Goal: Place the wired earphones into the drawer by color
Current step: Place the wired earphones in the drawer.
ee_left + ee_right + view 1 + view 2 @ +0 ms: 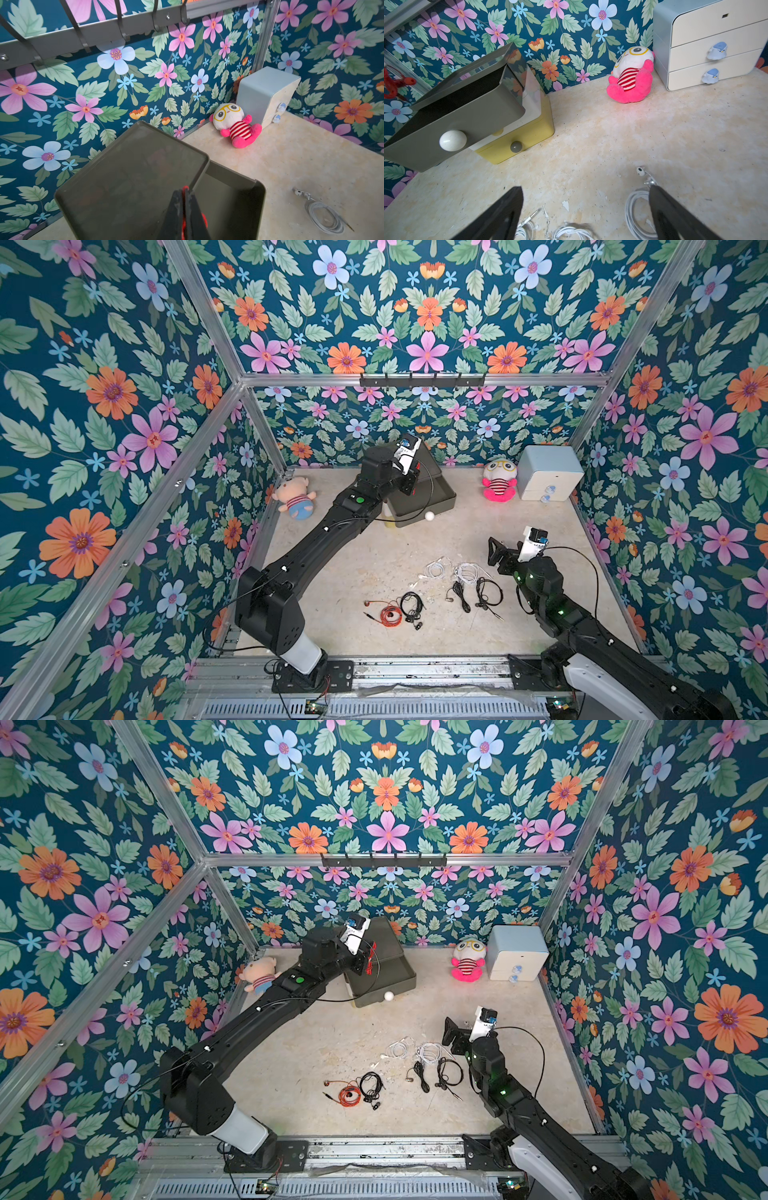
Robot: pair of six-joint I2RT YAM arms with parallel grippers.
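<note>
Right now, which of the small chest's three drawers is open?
The dark grey top drawer, with the white knob: it juts forward, while the white drawer and yellow drawer beneath sit shut.

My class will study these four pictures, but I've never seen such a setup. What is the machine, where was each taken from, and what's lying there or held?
Two robot arms work over a beige table. Two pictures look down from overhead; two come from cameras on the arms' wrists. The left hand, shut on red-orange earphones, is above the three-drawer chest, its dark grey top drawer pulled out. The right hand is open beside white earphones. Nearby: black earphones, another red-orange set, two plush toys, a pale blue chest.
</note>
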